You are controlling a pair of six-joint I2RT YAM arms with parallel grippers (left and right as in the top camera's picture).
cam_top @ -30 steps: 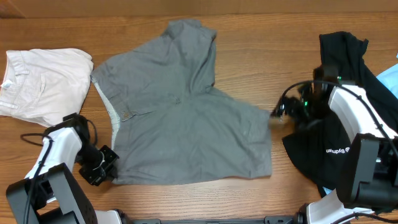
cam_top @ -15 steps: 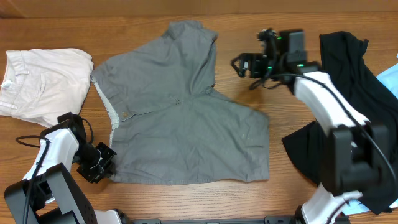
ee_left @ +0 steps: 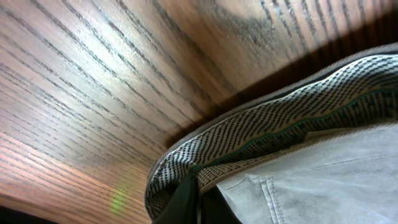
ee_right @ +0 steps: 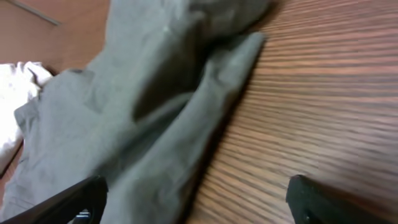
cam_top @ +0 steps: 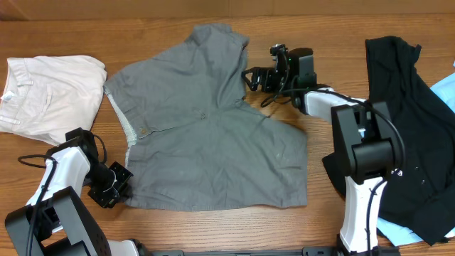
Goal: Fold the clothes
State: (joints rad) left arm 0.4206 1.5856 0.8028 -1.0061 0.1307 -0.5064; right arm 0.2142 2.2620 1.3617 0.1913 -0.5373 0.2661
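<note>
A pair of grey shorts (cam_top: 213, 135) is seen from overhead, spread flat in the middle of a wooden table (cam_top: 320, 35). A white garment (cam_top: 50, 96) lies to one side and a black garment (cam_top: 405, 107) to the other. Only this view shows both arms at once. The left gripper (cam_top: 114, 188) is set at the shorts' near corner by the waistband. The right gripper (cam_top: 254, 77) is placed just beside the far leg's edge.

From the left wrist, only a close patch is shown: the woven waistband lining (ee_left: 280, 124) above pale grey fabric, with bare wood behind. The dark fingers (ee_left: 180, 202) are pressed together on the waistband's edge, so the shorts are gripped there.

From the right wrist, the shorts' leg (ee_right: 143, 106) is seen rumpled and blurred on the wood. The two fingers (ee_right: 74, 199) are held wide apart at the picture's lower corners, and nothing is gripped. Whether they touch the fabric cannot be told. The black garment is cut off at the overhead picture's edge.
</note>
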